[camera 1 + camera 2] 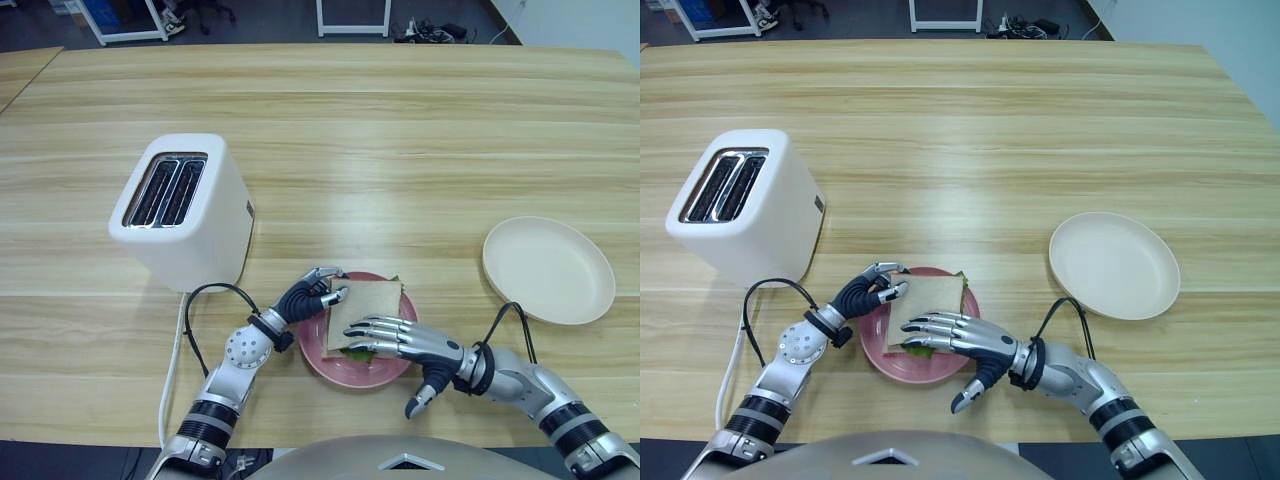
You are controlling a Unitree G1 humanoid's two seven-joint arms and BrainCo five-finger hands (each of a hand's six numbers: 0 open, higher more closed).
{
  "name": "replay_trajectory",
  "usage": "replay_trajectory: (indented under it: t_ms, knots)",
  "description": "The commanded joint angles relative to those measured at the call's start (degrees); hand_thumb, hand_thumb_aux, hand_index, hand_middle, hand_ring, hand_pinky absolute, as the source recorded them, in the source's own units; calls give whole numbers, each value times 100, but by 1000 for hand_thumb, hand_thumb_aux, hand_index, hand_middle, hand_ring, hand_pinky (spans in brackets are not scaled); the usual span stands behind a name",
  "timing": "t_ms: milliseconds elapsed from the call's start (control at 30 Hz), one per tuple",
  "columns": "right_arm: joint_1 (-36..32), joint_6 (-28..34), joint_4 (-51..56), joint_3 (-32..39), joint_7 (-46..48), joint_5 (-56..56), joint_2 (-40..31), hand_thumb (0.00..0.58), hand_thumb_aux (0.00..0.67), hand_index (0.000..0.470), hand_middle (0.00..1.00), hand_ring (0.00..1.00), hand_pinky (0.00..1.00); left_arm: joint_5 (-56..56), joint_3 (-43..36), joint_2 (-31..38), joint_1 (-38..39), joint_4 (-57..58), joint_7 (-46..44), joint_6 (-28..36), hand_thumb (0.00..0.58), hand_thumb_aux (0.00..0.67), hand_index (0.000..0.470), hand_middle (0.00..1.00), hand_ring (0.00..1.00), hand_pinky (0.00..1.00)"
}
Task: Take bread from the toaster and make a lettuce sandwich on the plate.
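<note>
Fingers (375,325) of the right hand (405,340) lie spread and flat on top of the top slice of bread (365,300), holding nothing. The left hand (308,297) has its fingers curled, their tips pinching the slice's left corner.

The slices rest on a pink plate (330,366) near the front edge of the table (400,150), roughly midway along it. A bit of green lettuce (360,353) peeks out from under the top slice at its near edge, just below the right fingers.

By count, two slices are visible, along with two showings of lettuce, two plates and one toaster. The toaster (185,210) is white with two slots on top and stands toward the left edge of the table, just behind the left hand. Its white cord (178,350) runs down to the front edge. The second plate (548,270), cream-coloured, sits toward the right edge, well apart from the pink one.

At its far left corner, the left eye view takes in the corner of a second table (25,70). The right eye view takes in the far right corner of the main table, with the floor beyond it.
</note>
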Motion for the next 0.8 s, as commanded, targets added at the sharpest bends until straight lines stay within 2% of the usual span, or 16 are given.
replay_trajectory:
  t_ms: [33, 67, 100, 133, 167, 200, 233, 367, 467, 500, 533, 567, 600, 633, 700, 800]
  knots:
    - [180, 566, 565, 162, 290, -487, -129, 0, 0, 0, 0, 0, 0, 230, -103, 81, 182, -113, -113, -70, 580, 670, 470, 1000, 1000, 1000]
    - [187, 543, 568, 175, 295, -469, -141, 0, 0, 0, 0, 0, 0, 536, -37, 149, 157, -200, 125, -215, 580, 670, 470, 1000, 1000, 1000]
    - [191, 528, 580, 197, 312, -452, -150, 0, 0, 0, 0, 0, 0, 1299, 102, 253, 50, -283, 806, -491, 466, 373, 262, 980, 980, 980]
    - [192, 521, 604, 221, 330, -436, -152, 0, 0, 0, 0, 0, 0, 2376, 237, 367, -136, -409, 1936, -580, 0, 0, 0, 859, 859, 859]
    - [178, 523, 659, 248, 330, -437, -136, 0, 0, 0, 0, 0, 0, 3050, 483, 324, -280, -599, 2836, -605, 0, 0, 0, 475, 475, 475]
    - [152, 530, 734, 276, 321, -441, -112, 0, 0, 0, 0, 0, 0, 3665, 698, 313, -400, -837, 3721, -540, 0, 0, 0, 176, 176, 176]
    - [116, 539, 822, 302, 305, -440, -87, 0, 0, 0, 0, 0, 0, 4101, 880, 318, -475, -1078, 4440, -417, 0, 0, 0, 0, 0, 0]
    - [-14, 573, 1034, 323, 170, -473, 2, 0, 0, 0, 0, 0, 0, 4741, 1407, 473, -497, -1480, 5935, -186, 0, 0, 0, 0, 0, 0]
    - [-104, 235, 936, 91, -474, -474, 256, 0, 0, 0, 0, 0, 0, 3774, 1347, 614, -157, -1315, 5480, -966, 0, 0, 0, 0, 0, 0]
    - [-149, 37, 916, -37, -796, -435, 418, 36, 21, 15, 0, 0, 0, 3198, 1130, 734, 27, -1251, 5092, -1321, 0, 0, 0, 0, 0, 0]
    - [-184, -304, 931, -179, -1036, -29, 673, 417, 315, 221, 0, 0, 0, 2662, 791, 963, 259, -1182, 4690, -1765, 0, 0, 0, 0, 0, 0]
    - [-206, -626, 899, -174, -1129, 822, 880, 580, 670, 470, 475, 475, 475, 2248, 423, 1248, 478, -1128, 4315, -2224, 83, 50, 35, 424, 424, 424]
    - [-222, -810, 771, -117, -1167, 1897, 978, 580, 670, 470, 1000, 1000, 1000, 1679, 11, 1565, 692, -1068, 3935, -2690, 579, 646, 453, 882, 882, 882]
    - [-218, -852, 517, -2, -1124, 3048, 969, 580, 670, 470, 1000, 1000, 1000, 1162, -313, 1851, 866, -1005, 3577, -3027, 580, 670, 470, 1000, 1000, 1000]
    - [-151, -755, -111, 204, -852, 4928, 677, 580, 670, 470, 1000, 1000, 1000, 502, -663, 2257, 1136, -804, 3028, -3359, 580, 670, 470, 1000, 1000, 1000]
    - [88, -1056, -433, 627, -290, 5805, -116, 580, 670, 470, 1000, 1000, 1000, -41, -1049, 2774, 1422, -572, 2323, -3439, 580, 670, 470, 1000, 1000, 1000]
